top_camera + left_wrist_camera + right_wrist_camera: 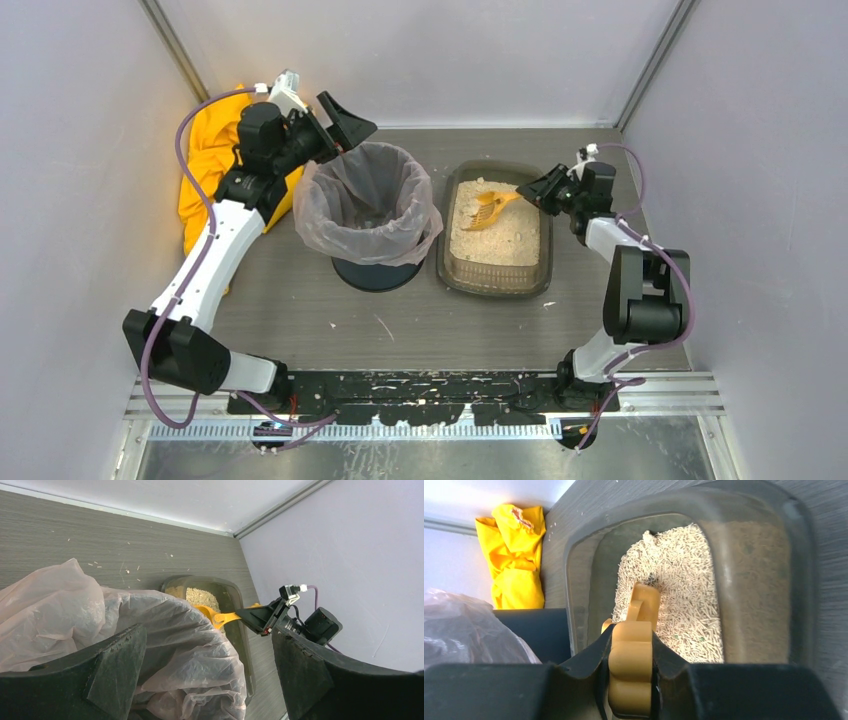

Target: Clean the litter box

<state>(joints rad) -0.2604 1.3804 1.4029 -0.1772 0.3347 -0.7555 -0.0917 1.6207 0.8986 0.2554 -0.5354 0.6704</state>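
Note:
The litter box [546, 262] is a dark translucent tray of beige litter lying right of centre; its wall also shows in the left wrist view [236, 600] and the right wrist view [754, 580]. My right gripper [537, 190] is shut on the handle of an orange scoop [487, 210], whose head rests in the litter at the far left part of the tray. In the right wrist view the handle [631, 665] sits clamped between both fingers. My left gripper [338, 125] hangs open over the far left rim of the round bin [368, 205], holding nothing.
The bin has a clear bag liner [150, 625] and a dark base, and stands just left of the tray. A yellow cloth [205, 165] lies bunched in the far left corner. Walls close in at the back and both sides. Litter crumbs dot the table.

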